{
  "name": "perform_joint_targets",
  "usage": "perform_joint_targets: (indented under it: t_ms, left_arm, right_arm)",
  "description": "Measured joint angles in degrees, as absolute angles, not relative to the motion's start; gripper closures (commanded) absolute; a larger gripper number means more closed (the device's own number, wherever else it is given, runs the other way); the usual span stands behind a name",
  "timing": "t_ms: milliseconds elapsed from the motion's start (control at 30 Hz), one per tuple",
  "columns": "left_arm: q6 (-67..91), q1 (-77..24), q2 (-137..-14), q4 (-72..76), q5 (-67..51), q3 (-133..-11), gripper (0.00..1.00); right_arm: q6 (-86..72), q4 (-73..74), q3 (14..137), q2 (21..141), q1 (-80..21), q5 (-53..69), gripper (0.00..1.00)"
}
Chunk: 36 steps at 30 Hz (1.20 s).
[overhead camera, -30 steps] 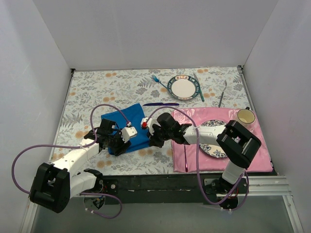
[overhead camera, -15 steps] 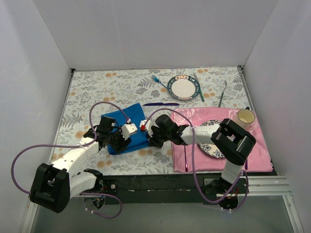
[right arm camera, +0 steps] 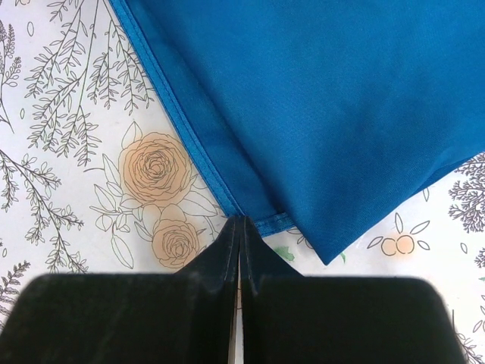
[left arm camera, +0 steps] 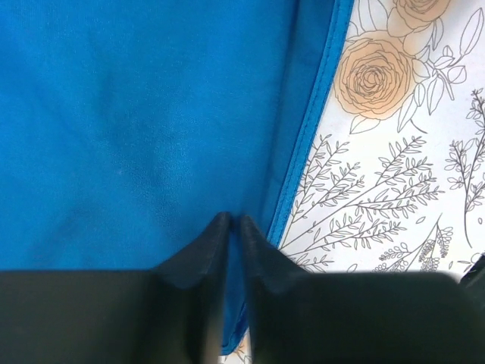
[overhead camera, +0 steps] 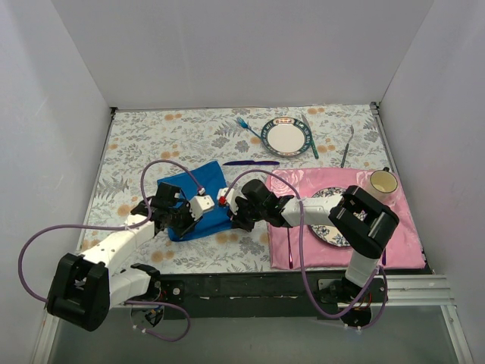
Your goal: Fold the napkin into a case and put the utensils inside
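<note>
The blue napkin (overhead camera: pixel 191 196) lies folded on the floral tablecloth at centre left. My left gripper (overhead camera: pixel 180 220) is shut on its near edge; in the left wrist view the cloth (left arm camera: pixel 151 114) runs between the fingertips (left arm camera: pixel 234 221). My right gripper (overhead camera: pixel 235 217) is shut at the napkin's near right corner; in the right wrist view its tips (right arm camera: pixel 239 221) pinch the hem of the lower layer (right arm camera: pixel 250 189). The light-blue fork (overhead camera: pixel 244 125) lies beside the far plate. The dark purple knife (overhead camera: pixel 251 162) lies just beyond the napkin.
A small plate (overhead camera: pixel 286 137) with a teal knife (overhead camera: pixel 310 136) sits at the back. A pink placemat (overhead camera: pixel 402 243) at the right holds a patterned plate (overhead camera: pixel 327 233), a magenta fork (overhead camera: pixel 289 246) and a cup (overhead camera: pixel 383 181). A grey utensil (overhead camera: pixel 346 146) lies at the far right.
Both grippers have shifted a little to the left with the napkin's near edge. The utensils have not moved.
</note>
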<state>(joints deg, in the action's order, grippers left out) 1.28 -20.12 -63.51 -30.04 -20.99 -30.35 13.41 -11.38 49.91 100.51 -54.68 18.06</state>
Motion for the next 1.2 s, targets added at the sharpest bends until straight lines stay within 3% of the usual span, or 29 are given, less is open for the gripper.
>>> perform_joint_targets:
  t_ms: [67,233,433,600,733,900,1200]
  left_arm:
    - [0.86,-20.12,-62.85,-30.68,-20.97,-30.26,1.0]
    - [-0.73,-20.12,-59.99,-32.69,-20.84,-30.09,1.0]
    - [-1.23,-20.12,-58.72,-33.82,-20.47,-29.52,0.69]
    - [-0.8,-20.12,-59.33,-33.56,-20.43,-29.52,0.67]
    - [-0.82,-20.12,-60.9,-32.49,-20.53,-29.52,0.72]
    - [-1.76,-20.12,-62.3,-31.18,-20.53,-29.21,0.98]
    - [-7.14,-20.16,-58.46,-33.32,-21.08,-27.4,1.0]
  right_arm:
    - [13.43,-11.38,49.91,100.51,-54.74,18.02,0.99]
    - [13.45,-11.4,49.91,100.51,-54.76,17.8,0.99]
    - [13.43,-11.42,49.91,100.51,-54.78,17.69,0.99]
    - [13.39,-11.42,49.91,100.51,-54.78,17.69,0.99]
    - [13.32,-11.44,49.91,100.51,-54.78,17.69,0.99]
    - [13.32,-11.53,49.91,100.51,-54.78,17.65,0.99]
    - [13.37,-11.77,49.8,100.47,-54.78,17.47,0.99]
